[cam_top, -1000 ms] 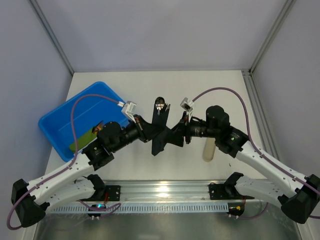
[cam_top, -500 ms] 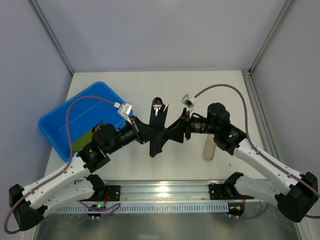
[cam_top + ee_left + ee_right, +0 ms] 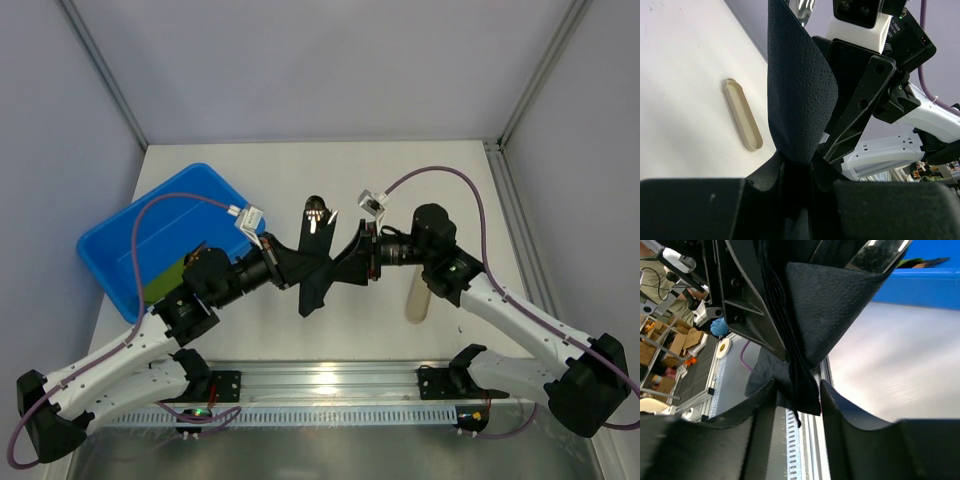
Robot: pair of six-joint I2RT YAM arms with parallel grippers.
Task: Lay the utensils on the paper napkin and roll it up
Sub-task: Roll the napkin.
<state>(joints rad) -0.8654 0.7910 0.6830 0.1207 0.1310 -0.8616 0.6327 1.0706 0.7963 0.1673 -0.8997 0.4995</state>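
Paper napkin: thin black embossed sheet, light, limp and likely to tear, held between both grippers over mid-table and folded about the utensils, whose shiny ends poke out at the far side. Left gripper is pinched tight on a folded corner; right gripper straddles the opposite fold, firm grip not discernible. Best held at doubled edges near the stiff, slippery metal.
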